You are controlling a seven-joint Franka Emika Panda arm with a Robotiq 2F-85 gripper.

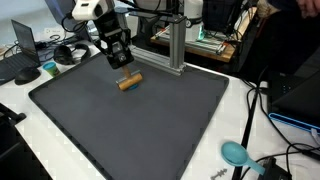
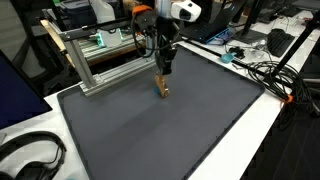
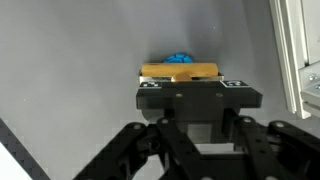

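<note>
Gripper (image 3: 190,83) fills the bottom of the wrist view, closest thing to the lens. Jaws are closed partway on the handle of a wooden roller. The roller's wide head hangs below the fingertips. A blue bit (image 3: 180,59) shows just beyond the roller, against its far edge; can't tell what it is.

In both exterior views the gripper (image 1: 124,66) (image 2: 163,58) points straight down, with the roller hanging below the fingertips. The roller is right at mat height; can't tell if it's resting on the mat or just clear of it.

Directly under the gripper is a dark grey mat (image 1: 150,130) covering most of a white table (image 1: 20,100). The gripper sits over the end of the mat next to an aluminium frame (image 2: 100,65), which stands just behind it at the mat's edge. The same frame shows at the side of the wrist view.

Farther out, all well apart from the gripper:
- Teal spoon (image 1: 233,152) on the table, past the opposite corner of the mat.
- Headphones (image 2: 30,158) off the mat, off to one side of the gripper.
- Cables (image 2: 265,75) along the table beside the mat.
- Laptop (image 1: 25,40) on the table, off the mat.
</note>
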